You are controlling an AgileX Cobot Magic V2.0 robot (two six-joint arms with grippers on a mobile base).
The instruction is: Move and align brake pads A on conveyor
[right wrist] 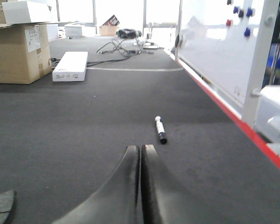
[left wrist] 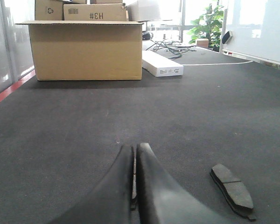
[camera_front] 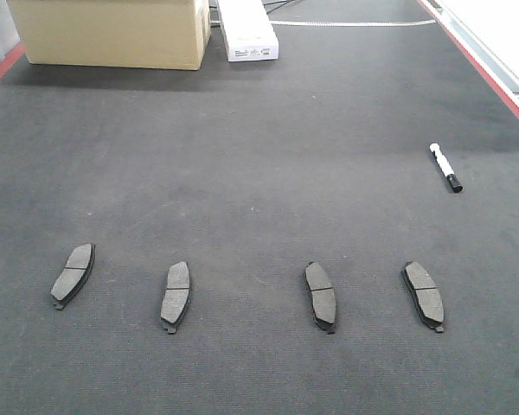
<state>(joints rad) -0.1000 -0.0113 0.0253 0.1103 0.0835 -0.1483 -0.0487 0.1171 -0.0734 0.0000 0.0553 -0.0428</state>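
A brake pad point(left wrist: 233, 190) lies right of the left gripper point(left wrist: 135, 151) (fingers pressed together, empty).

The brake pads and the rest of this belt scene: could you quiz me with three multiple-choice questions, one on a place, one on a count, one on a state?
1. Where does the marker pen lie?
A. right of the pads, farther back
B. between two pads
C. on the cardboard box

2. How many brake pads lie on the conveyor?
A. two
B. four
C. six

3. How is the left gripper?
A. wide open
B. holding a pad
C. shut, empty

Answers: 1 A, it lies near the right edge. 2 B, four in a row. 3 C, fingers together, nothing between.
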